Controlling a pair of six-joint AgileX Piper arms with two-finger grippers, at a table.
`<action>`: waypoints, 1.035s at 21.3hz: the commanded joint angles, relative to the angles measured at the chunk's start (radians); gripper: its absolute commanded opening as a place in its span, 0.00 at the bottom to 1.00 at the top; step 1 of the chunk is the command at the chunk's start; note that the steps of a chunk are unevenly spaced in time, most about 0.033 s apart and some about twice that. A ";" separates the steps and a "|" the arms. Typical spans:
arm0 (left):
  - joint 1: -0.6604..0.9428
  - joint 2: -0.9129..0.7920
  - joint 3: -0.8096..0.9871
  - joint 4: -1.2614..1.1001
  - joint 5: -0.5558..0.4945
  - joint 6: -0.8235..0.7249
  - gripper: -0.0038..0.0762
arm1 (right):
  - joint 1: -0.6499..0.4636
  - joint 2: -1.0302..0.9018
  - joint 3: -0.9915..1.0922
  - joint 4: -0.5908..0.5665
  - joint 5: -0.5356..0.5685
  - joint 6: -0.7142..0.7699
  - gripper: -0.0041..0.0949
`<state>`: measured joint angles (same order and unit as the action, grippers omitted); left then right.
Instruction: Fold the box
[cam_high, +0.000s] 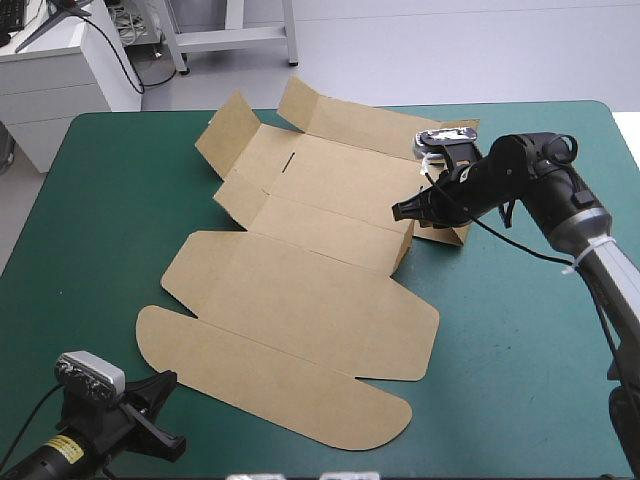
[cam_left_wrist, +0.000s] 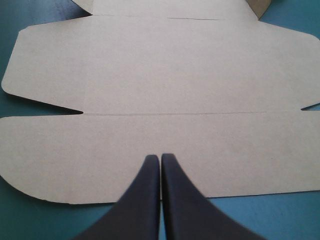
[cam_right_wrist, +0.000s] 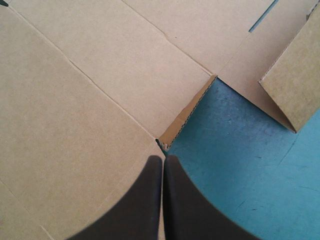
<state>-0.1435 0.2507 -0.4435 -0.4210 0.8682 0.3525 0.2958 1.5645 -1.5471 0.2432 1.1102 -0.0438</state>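
Box: the brown box (cam_high: 300, 290) is a cut sheet lying open near the middle of the teal-green surface (cam_high: 110, 200). It runs from 12 o'clock down to 6 o'clock.
Far end: at the 12 o'clock end the far flaps (cam_high: 320, 115) are tilted up off the surface.
Near end: at the 6 o'clock end the rounded flap (cam_high: 260, 380) lies flat.
Right claw, from above: the right claw (cam_high: 400, 212) is at the 3 o'clock side of the box. Its black fingers are pressed together into one point.
Right claw, up close: the tips are right at the end of a small flap (cam_right_wrist: 187, 112) that stands up on its edge. Flat board is on one side of the tips and bare surface on the other. I cannot tell if the tips touch the board.
Left claw, from above: the left claw (cam_high: 168, 380) is near the 7 o'clock corner of the surface. Its tips are in the air near the edge of the rounded flap.
Left claw, up close: its two black fingers are together, with only a thin line between them. They point across the flat board toward 12 o'clock.
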 joint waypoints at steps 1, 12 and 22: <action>0.001 0.011 -0.024 -0.036 -0.063 -0.002 0.04 | 0.001 -0.019 -0.036 0.003 -0.020 0.010 0.05; 0.001 0.011 -0.024 -0.036 -0.063 -0.002 0.04 | 0.001 -0.013 -0.036 -0.037 -0.051 0.023 0.55; 0.001 0.011 -0.022 -0.036 -0.065 -0.002 0.04 | 0.001 0.044 -0.036 -0.022 -0.071 0.203 0.55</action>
<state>-0.1435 0.2507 -0.4433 -0.4210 0.8682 0.3525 0.2958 1.6171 -1.5501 0.2091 1.0636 0.0740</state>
